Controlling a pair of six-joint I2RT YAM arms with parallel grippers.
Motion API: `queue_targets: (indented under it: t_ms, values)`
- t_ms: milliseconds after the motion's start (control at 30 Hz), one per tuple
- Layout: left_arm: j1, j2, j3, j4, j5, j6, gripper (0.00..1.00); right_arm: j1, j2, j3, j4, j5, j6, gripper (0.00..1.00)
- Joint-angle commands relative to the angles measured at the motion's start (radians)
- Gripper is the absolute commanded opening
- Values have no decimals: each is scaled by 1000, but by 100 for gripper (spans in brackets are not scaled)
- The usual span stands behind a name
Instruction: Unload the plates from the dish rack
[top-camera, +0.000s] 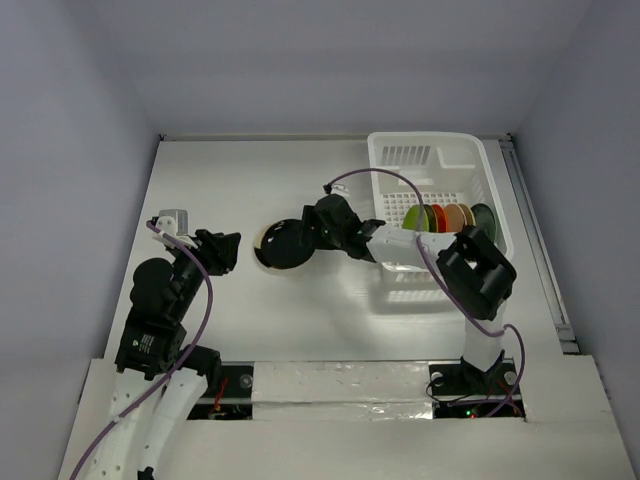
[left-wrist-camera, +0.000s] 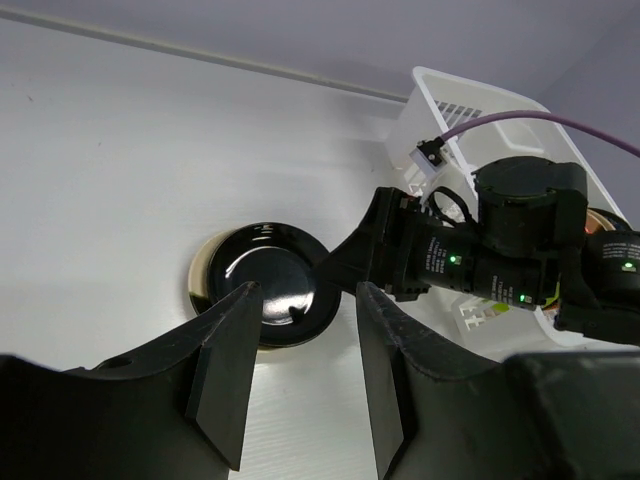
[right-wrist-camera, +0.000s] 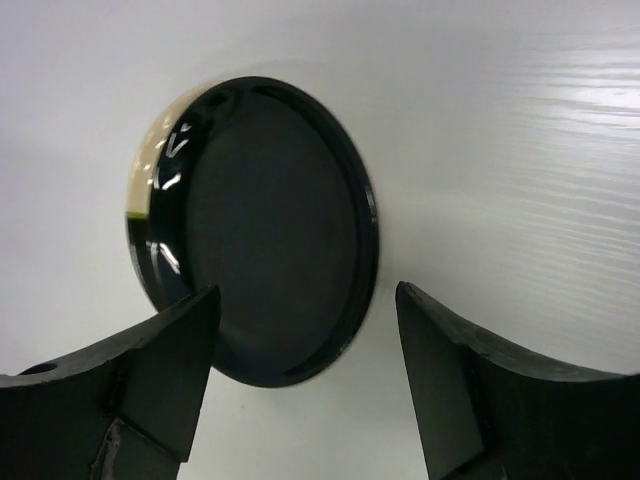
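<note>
Right wrist view: the right gripper hangs spread and empty over the black plate, which lies on a cream plate. The left gripper is spread and empty too. More plates stand in the rack at three o'clock. Next, I think, one arm must reach there and pinch a rim.

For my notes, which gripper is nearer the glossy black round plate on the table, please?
Right. The right gripper is right beside the black plate; the left gripper hangs apart, to its left.
</note>
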Motion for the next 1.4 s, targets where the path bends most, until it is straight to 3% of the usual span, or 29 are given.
queue_targets:
  t_ms: [0,133,233,267,300,533,633,667,733,1133,1367]
  values:
    - [4,-5,11,54,0,8,39,15,-128,52,-84,152,-82,75]
    - [4,-5,11,56,5,8,39,15,-242,44,-166,243,-164,70]
    - [4,-6,11,56,5,8,39,-6,-346,15,-249,344,-195,35]
    - [4,-8,11,56,5,8,39,-18,-378,3,-302,402,-197,4]
    - [4,-6,11,56,6,8,39,-53,-447,-12,-327,423,-200,0]
    - [4,-10,11,59,14,8,39,-264,-736,-175,-475,485,-286,0]
    - [4,-8,10,59,15,9,39,-287,-754,-183,-551,496,-303,16]
    - [4,-8,10,59,17,9,39,-287,-748,-181,-563,511,-301,29]
    - [4,-6,10,61,17,9,39,-296,-733,-180,-577,513,-292,33]
    - [4,-14,10,59,15,9,39,-337,-571,-188,-528,451,-301,32]
    - [4,-20,10,59,15,9,39,-338,-506,-140,-568,532,-316,15]
